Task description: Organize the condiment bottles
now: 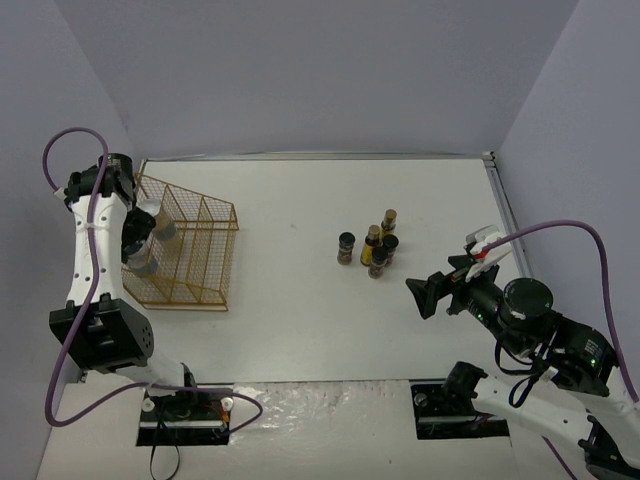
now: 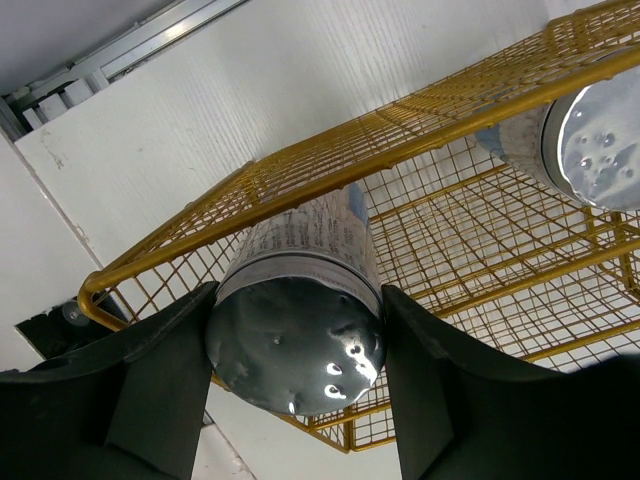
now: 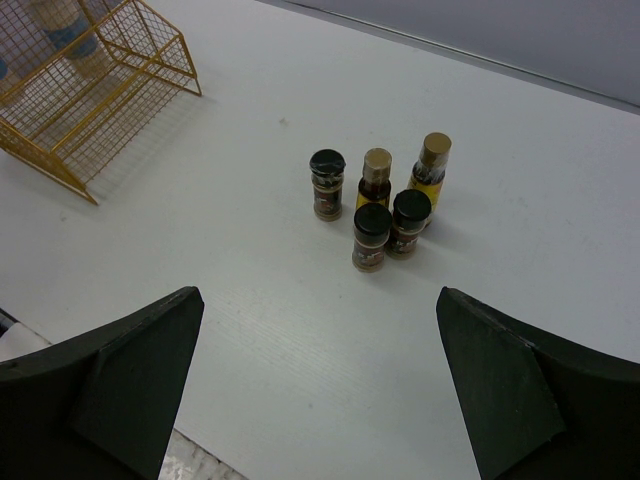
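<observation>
The left jaws, matte black and slab-sided, are clamped on the dimpled silver cap end of a wider white cylindrical bottle [image 2: 305, 235]. They hold it inside the left end of a gold wire-mesh rack [image 2: 450, 215], whose thin grid walls hang from thicker round rails. A second white silver-capped bottle [image 2: 590, 135] sits deeper in the same rack. The right jaws gape wide and grip nothing, well apart from a tight cluster standing upright on the smooth white surface [image 3: 240, 330]: three squat dark jars [image 3: 327, 185] with glossy black caps and two slim yellow-filled bottles [image 3: 432, 170] with tan caps.
</observation>
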You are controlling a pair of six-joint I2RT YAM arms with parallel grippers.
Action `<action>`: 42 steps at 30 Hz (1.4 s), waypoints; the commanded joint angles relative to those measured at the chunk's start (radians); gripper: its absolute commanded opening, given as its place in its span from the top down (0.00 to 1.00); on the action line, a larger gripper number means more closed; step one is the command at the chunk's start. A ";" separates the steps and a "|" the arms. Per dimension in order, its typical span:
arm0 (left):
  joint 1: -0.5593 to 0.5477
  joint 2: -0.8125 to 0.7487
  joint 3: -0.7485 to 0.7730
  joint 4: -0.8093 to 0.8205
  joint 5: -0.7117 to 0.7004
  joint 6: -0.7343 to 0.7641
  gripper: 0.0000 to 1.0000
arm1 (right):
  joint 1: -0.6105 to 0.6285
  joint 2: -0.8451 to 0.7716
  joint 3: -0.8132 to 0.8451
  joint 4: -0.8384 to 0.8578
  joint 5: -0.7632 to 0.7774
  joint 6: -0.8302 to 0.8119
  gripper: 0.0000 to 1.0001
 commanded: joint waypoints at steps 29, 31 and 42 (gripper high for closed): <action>0.032 -0.103 -0.097 0.114 0.023 -0.034 0.32 | 0.000 0.005 -0.003 0.057 -0.001 -0.013 0.00; 0.032 -0.103 -0.102 0.113 0.026 -0.034 0.29 | 0.000 0.003 -0.003 0.057 -0.001 -0.013 0.00; 0.032 -0.130 -0.079 0.108 0.066 -0.027 0.22 | -0.001 -0.014 -0.003 0.057 -0.003 -0.013 0.00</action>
